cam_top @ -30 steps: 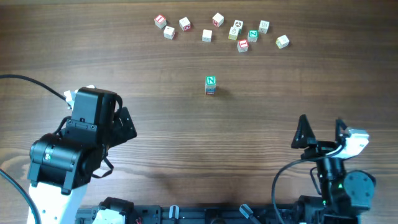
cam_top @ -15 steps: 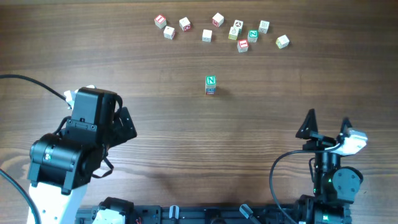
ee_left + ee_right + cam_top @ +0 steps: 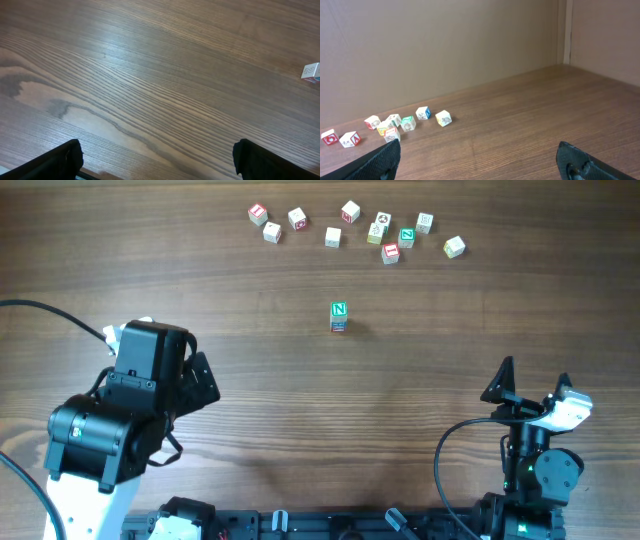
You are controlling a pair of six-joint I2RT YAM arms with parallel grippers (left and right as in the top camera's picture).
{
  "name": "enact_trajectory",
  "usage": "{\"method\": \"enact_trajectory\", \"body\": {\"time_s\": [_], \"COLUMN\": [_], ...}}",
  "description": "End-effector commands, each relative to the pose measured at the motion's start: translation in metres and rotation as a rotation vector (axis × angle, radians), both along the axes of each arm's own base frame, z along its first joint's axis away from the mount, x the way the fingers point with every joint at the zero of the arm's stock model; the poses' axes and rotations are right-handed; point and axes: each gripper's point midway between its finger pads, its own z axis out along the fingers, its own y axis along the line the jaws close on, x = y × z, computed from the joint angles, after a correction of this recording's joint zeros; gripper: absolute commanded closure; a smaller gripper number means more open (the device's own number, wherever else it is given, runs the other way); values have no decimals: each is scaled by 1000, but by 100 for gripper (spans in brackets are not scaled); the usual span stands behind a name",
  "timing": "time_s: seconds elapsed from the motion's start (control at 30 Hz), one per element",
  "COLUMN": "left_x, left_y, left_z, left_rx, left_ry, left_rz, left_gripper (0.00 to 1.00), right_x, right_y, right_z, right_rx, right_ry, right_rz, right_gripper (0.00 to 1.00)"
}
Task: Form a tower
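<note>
Wood-grain table (image 3: 300, 410) carries all the items in view.

1. Task item. The tower (image 3: 339, 317) stands alone near the centre of the table, slightly toward the far side. Its top face is green with a white "N". A lower side face shows blue and red below the top cube. The number of cubes in the stack cannot be counted from above. Nothing touches the tower.

2. Other cubes. The loose letter cubes (image 3: 333, 237) lie in an irregular row along the far side, well apart from the tower. One green-faced cube (image 3: 407, 237) sits among them toward the right end, just beside a red-faced one. The right wrist view shows this row at lower left, in front of a plain brown wall (image 3: 445, 50). The left wrist view shows a single pale cube (image 3: 311, 72) at its right edge; which cube this is cannot be told.

3. Left gripper (image 3: 205, 380). It sits at the near left, well apart from the tower. The jaws are spread wide and grasp nothing; only bare table shows between the fingertips (image 3: 70, 155). A black cable (image 3: 40, 310) loops away from the arm to the left.

4. Right gripper (image 3: 533, 377). It sits at the near right, well apart from the tower. The jaws are spread wide and grasp nothing.
</note>
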Motion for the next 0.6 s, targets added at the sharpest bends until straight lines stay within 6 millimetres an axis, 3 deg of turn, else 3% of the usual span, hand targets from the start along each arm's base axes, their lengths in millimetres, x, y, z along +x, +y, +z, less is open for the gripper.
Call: {"method": "enact_trajectory", "body": {"time_s": [0.0, 0.23, 0.33, 0.47, 0.53, 0.57], "left_x": [0, -1, -12, -46, -49, -41], "left_y": [1, -3, -4, -12, -3, 5], "left_z": [-1, 0, 13, 40, 50, 52], "left_rx": [-5, -6, -38, -173, -162, -146], "left_ry": [0, -5, -77, -256, -370, -492], "left_rz": [12, -6, -20, -77, -55, -24], "left_gripper": [0, 0, 0, 0, 0, 0], "right_x": [-2, -2, -2, -2, -2, -2], "right_y": [-4, -4, -4, -4, -4, -4], "right_z": [3, 3, 3, 3, 3, 3], "right_rx": [-17, -17, -16, -17, -17, -17], "right_ry": [-12, -12, -13, -12, -12, -12], "right_rz": [-24, -24, -24, -24, -24, -24], "right_gripper": [0, 0, 0, 0, 0, 0]}}
